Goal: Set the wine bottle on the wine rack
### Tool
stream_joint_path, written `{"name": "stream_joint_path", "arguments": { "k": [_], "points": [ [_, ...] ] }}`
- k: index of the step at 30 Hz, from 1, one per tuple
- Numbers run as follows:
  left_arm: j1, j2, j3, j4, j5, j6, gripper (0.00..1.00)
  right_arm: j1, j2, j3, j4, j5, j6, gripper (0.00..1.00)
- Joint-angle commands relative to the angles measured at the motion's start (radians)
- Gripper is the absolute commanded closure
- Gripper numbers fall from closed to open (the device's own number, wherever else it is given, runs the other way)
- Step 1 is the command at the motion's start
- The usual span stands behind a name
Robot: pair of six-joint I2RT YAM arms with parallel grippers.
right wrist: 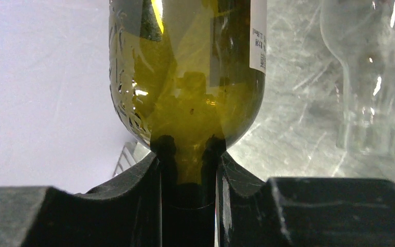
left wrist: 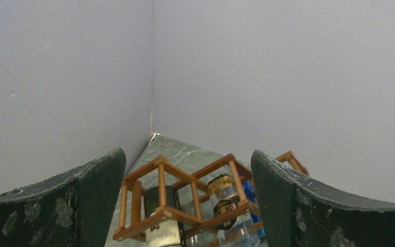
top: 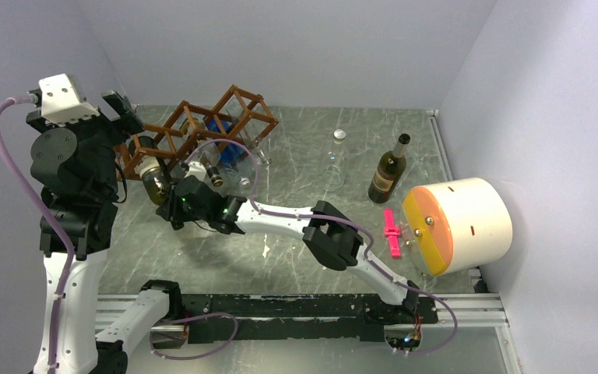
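Observation:
The reddish-brown wine rack (top: 191, 117) stands at the back left; it also shows in the left wrist view (left wrist: 159, 164). An olive-green wine bottle (top: 152, 175) with a white label lies with its body in the rack's leftmost cell (left wrist: 160, 200). Its neck points out toward the near side. My right gripper (top: 175, 201) is shut on that neck, the fingers pinching just below the shoulder (right wrist: 187, 154) of the bottle (right wrist: 185, 77). My left gripper (top: 124, 111) is open and empty, raised above the rack's left end (left wrist: 186, 159).
A clear bottle (top: 232, 167) and a blue item (top: 219, 128) lie in other rack cells. A clear bottle (top: 337, 160) and a dark wine bottle (top: 389, 171) stand mid-table. A white drum with an orange face (top: 455, 226) and a pink piece (top: 392, 232) are at the right.

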Motion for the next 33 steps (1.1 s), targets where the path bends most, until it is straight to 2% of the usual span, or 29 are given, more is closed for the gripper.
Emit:
{"name": "stream_joint_path", "arguments": {
  "k": [1, 5, 9, 12, 16, 23, 29, 33],
  "points": [
    [0.010, 0.004, 0.027, -0.077, 0.016, 0.031, 0.05, -0.048, 0.027, 0.117, 0.148, 0.071, 0.068, 0.83],
    [0.010, 0.000, 0.026, -0.079, 0.029, 0.030, 0.05, -0.054, 0.096, 0.230, 0.123, 0.063, 0.075, 0.78],
    [0.010, 0.003, 0.036, -0.088, 0.029, 0.024, 0.05, -0.065, 0.138, 0.271, 0.129, 0.057, 0.092, 0.77],
    [0.010, 0.006, 0.039, -0.092, 0.035, 0.026, 0.05, -0.072, 0.152, 0.267, 0.165, 0.052, 0.075, 0.73],
    [0.011, 0.004, 0.037, -0.096, 0.039, 0.030, 0.05, -0.072, 0.159, 0.237, 0.242, 0.072, 0.031, 0.60],
    [0.010, -0.002, 0.031, -0.107, 0.040, 0.035, 0.05, -0.072, 0.191, 0.264, 0.265, 0.107, 0.025, 0.53],
    [0.010, 0.000, 0.032, -0.115, 0.036, 0.042, 0.05, -0.073, 0.209, 0.282, 0.280, 0.129, 0.005, 0.42],
    [0.011, 0.001, 0.036, -0.119, 0.034, 0.043, 0.05, -0.070, 0.169, 0.220, 0.313, 0.125, -0.006, 0.38]
  ]
}}
